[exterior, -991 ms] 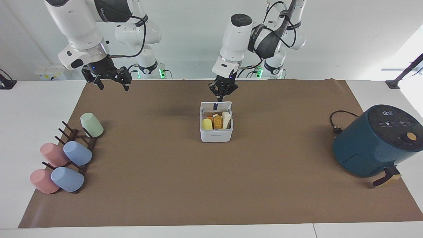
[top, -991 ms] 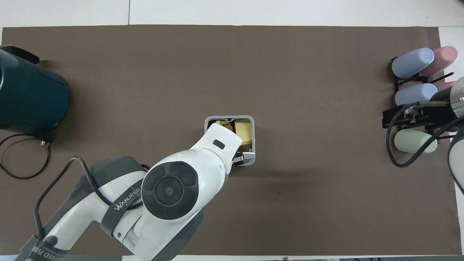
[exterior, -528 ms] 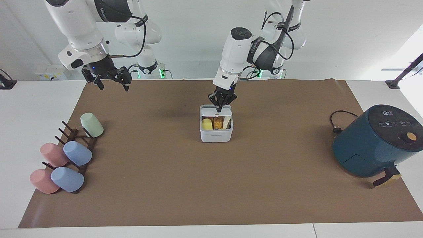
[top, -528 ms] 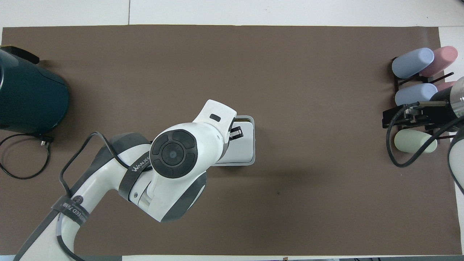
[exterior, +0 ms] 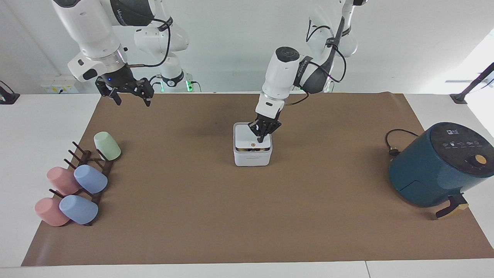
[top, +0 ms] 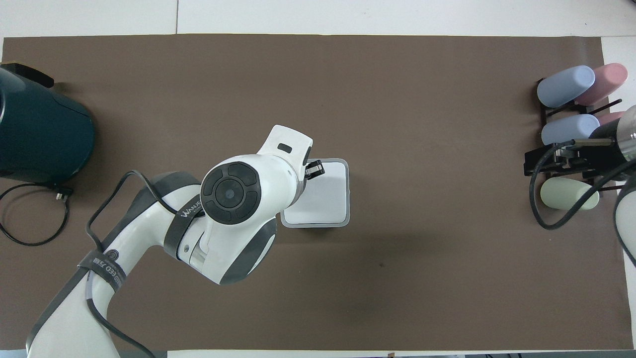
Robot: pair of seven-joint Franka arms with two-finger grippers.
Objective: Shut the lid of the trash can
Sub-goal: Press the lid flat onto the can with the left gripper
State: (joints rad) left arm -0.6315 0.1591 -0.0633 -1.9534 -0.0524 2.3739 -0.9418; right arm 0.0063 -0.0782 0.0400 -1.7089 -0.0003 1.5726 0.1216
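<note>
The trash can (exterior: 252, 155) and its lid (exterior: 247, 136) look like smooth white plastic with a slight sheen, and the table cover (exterior: 247, 216) is a matt brown sheet, paper-like and flat. The air fryer (exterior: 440, 166) has a smooth dark teal plastic shell with a glossier dark top panel, and its black cable (exterior: 397, 139) looks rubbery. The cups (exterior: 90, 178) are matt pastel plastic on a dark wooden-looking rack (exterior: 101, 170), while both arms have glossy white shells with dark grey joints, and the left gripper (exterior: 262, 136) and right gripper (exterior: 129, 94) are matt black.
</note>
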